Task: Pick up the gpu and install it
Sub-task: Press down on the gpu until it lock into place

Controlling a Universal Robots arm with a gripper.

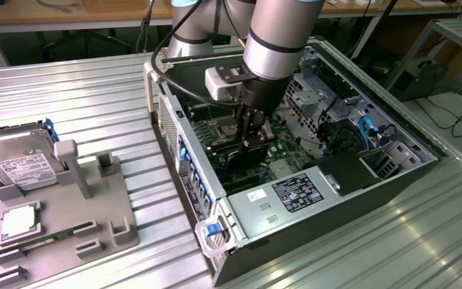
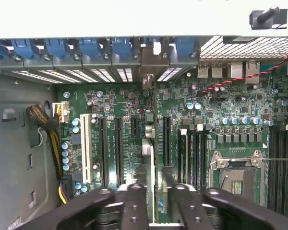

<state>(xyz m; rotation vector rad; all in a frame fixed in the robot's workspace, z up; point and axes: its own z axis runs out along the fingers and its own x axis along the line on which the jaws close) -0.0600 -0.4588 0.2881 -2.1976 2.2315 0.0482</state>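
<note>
My gripper (image 1: 251,141) reaches down into the open computer case (image 1: 391,174), closing on the gpu (image 1: 239,161), a flat black card standing on edge just above the green motherboard (image 1: 215,129). In the wrist view the gpu (image 2: 152,143) shows edge-on as a thin strip running between my two black fingers (image 2: 137,201). It lies along an expansion slot. Its metal bracket end (image 2: 149,69) meets the rear slot openings under the blue clips (image 2: 86,48). Whether the card is seated in the slot I cannot tell.
The case lies on a ribbed metal table (image 1: 79,96). A grey fixture (image 1: 103,211) at the exterior view's left holds a silver hard drive (image 1: 22,162), a processor (image 1: 18,220) and a green memory stick (image 1: 55,236). Inside the case are the power supply (image 1: 295,192), drive cage (image 1: 315,90) and cables (image 1: 367,129).
</note>
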